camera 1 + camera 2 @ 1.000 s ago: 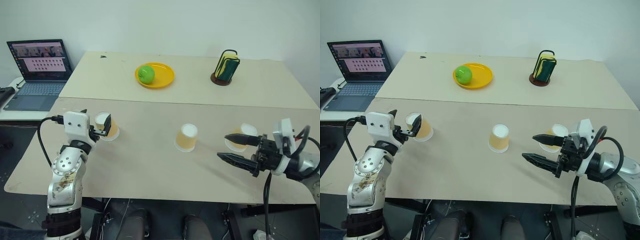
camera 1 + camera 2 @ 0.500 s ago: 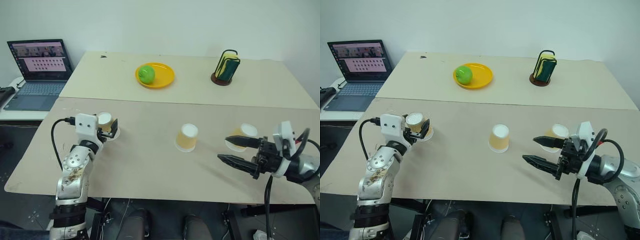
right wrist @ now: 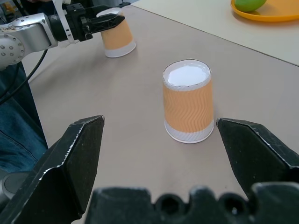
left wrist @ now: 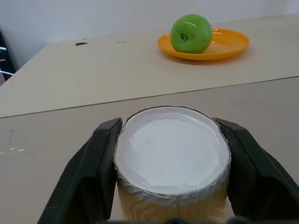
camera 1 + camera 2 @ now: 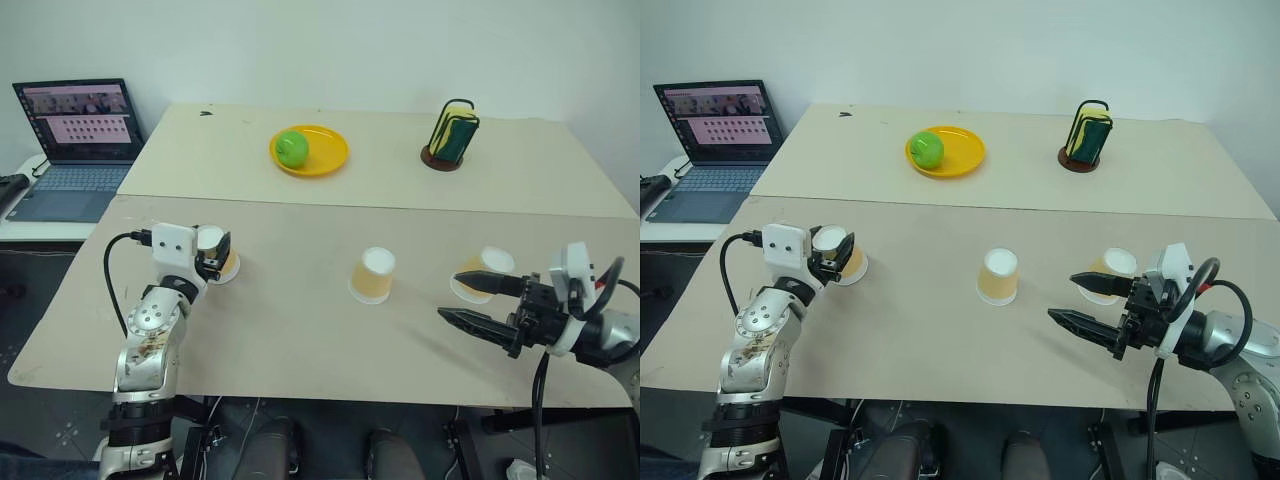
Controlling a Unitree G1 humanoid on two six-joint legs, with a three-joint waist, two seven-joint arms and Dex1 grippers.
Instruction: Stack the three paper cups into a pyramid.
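Left tool (image 5: 213,255) clasping left cup (image 5: 222,262), table-edge side

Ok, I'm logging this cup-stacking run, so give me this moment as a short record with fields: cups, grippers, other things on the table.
left cup: upside down, left gripper closed around its top
middle cup: upside down, standing free
right cup: on the table beside the right gripper
right gripper: open, holding nothing
stacking: none yet
other: green apple on yellow plate; laptop on a side table
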